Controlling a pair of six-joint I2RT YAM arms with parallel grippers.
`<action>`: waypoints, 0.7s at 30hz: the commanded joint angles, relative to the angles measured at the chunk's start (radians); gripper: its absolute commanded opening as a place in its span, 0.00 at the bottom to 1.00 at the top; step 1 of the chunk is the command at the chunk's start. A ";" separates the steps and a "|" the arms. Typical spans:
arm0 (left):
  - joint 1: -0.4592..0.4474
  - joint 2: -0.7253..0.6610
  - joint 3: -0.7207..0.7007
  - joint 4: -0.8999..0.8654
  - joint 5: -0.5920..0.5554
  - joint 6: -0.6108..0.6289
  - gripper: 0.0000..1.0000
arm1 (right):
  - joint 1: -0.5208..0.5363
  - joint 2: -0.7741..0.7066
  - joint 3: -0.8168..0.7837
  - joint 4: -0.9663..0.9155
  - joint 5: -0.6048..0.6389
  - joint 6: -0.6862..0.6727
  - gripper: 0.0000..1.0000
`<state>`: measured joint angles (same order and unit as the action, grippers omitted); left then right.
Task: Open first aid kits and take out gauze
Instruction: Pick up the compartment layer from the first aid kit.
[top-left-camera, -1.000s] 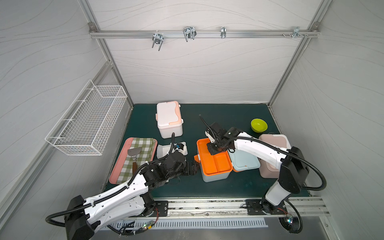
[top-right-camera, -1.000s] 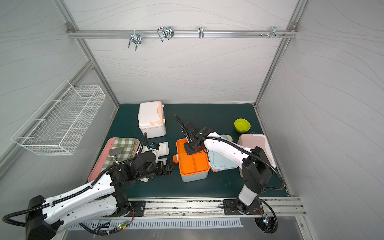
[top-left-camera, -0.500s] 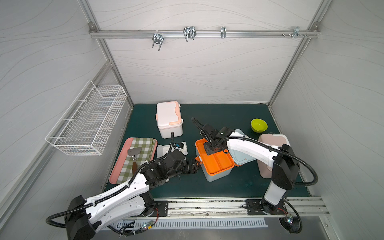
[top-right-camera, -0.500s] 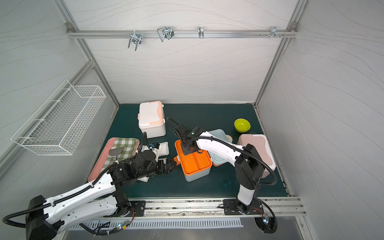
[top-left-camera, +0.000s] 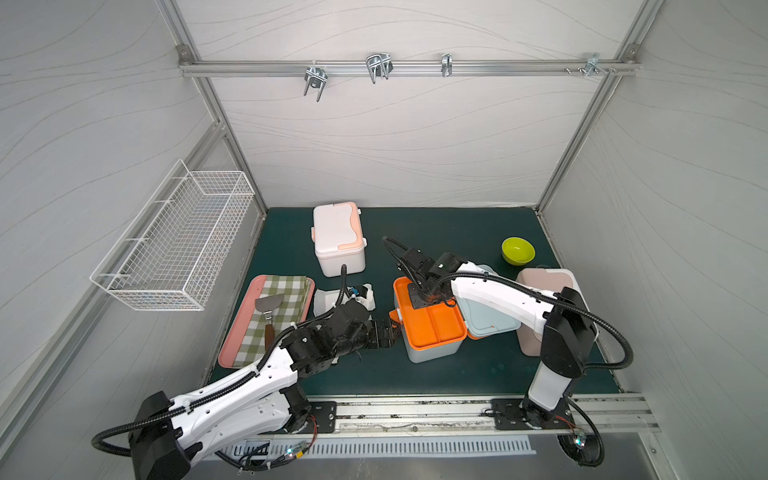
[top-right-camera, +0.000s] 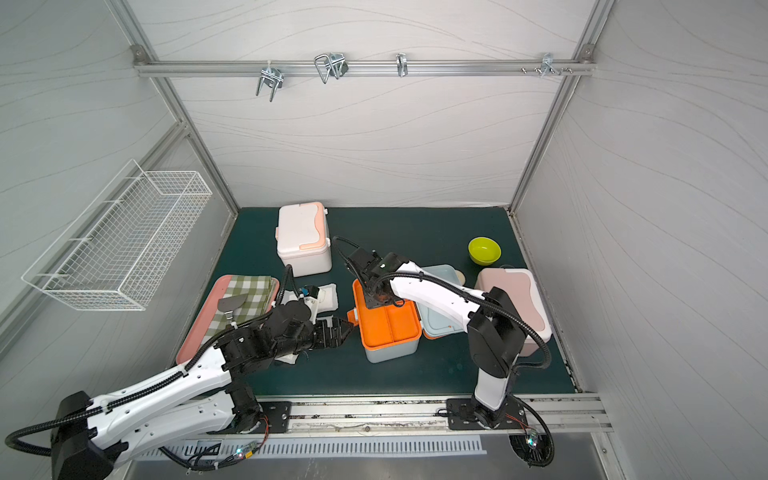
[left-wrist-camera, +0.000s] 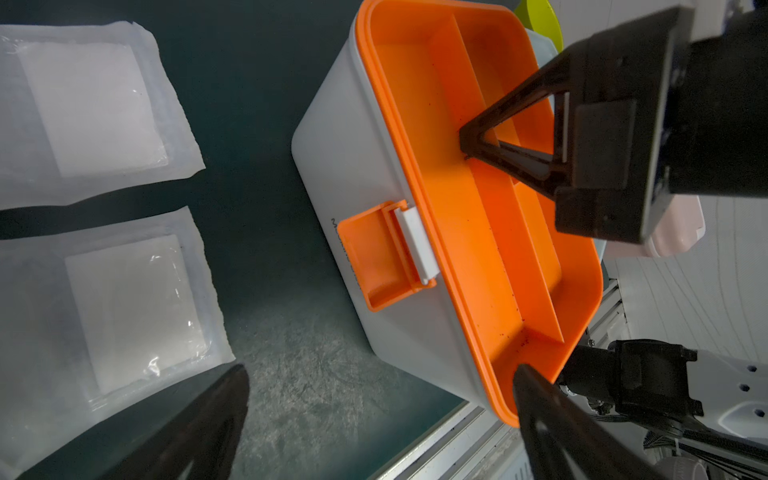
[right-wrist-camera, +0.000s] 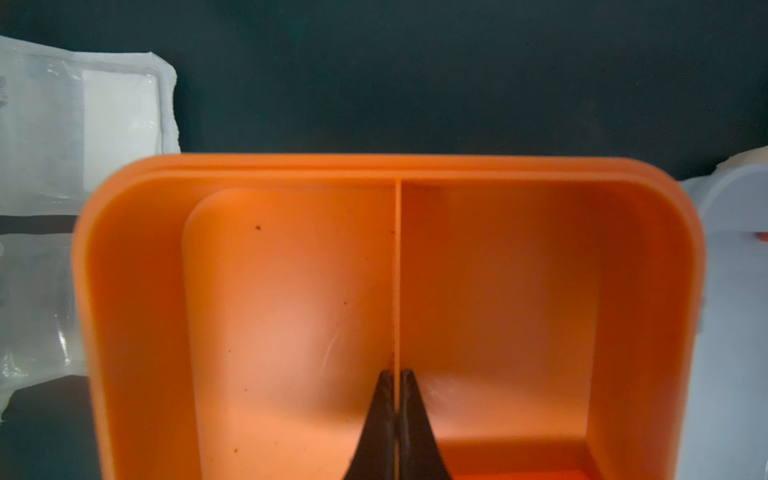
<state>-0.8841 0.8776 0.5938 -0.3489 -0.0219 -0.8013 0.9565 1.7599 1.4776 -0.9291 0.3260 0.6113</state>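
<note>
One dark green mat (top-left-camera: 457, 374) covers the work area and bears every item.

1. Wire basket (top-left-camera: 178, 245): mounted on the left wall, above the mat.
2. Pink tray (top-left-camera: 232, 345): at the left edge of the mat, lined with a green-white checked cloth (top-left-camera: 286, 291). A spatula (top-left-camera: 268, 309) lies on the cloth.
3. First aid kits, three units:
   - White kit (top-left-camera: 338, 239): back of the mat, lid closed.
   - Dusty pink kit (top-left-camera: 540, 282): right edge of the mat, lid closed, partly hidden by the right arm.
   - Pale blue kit (top-left-camera: 432, 353): centre of the mat, with its lid (top-left-camera: 490, 322) swung open to the side facing the pink kit.
4. Orange insert (top-left-camera: 436, 328): seated in the top of the pale blue kit and split into three compartments by a long divider (right-wrist-camera: 397, 270) and a short cross wall.
5. Gauze: two sealed pouches (left-wrist-camera: 91, 112) (left-wrist-camera: 137, 307) lie flat on the mat between the pink tray and the pale blue kit, clear of the kit.
6. Green bowl (top-left-camera: 518, 250): back right, near the pink kit.
7. Right gripper (right-wrist-camera: 397, 376): inside the insert, fingers pinched onto the long divider, one on each side.
8. Left gripper (top-left-camera: 390, 330): jaws spread wide and holding nothing, just beside the kit's orange clasp (left-wrist-camera: 382, 257).
</note>
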 joint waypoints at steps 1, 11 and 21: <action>0.005 -0.017 0.004 0.031 -0.001 -0.011 0.99 | 0.020 0.002 0.029 -0.062 0.061 0.033 0.00; 0.005 -0.060 0.004 0.039 -0.006 0.011 0.99 | 0.029 -0.046 0.044 -0.050 0.063 0.016 0.00; 0.005 -0.219 0.015 0.061 -0.012 0.105 0.99 | 0.039 -0.295 -0.056 0.103 0.038 -0.035 0.00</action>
<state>-0.8841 0.6952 0.5919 -0.3305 -0.0219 -0.7433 0.9855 1.5639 1.4471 -0.8848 0.3584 0.5941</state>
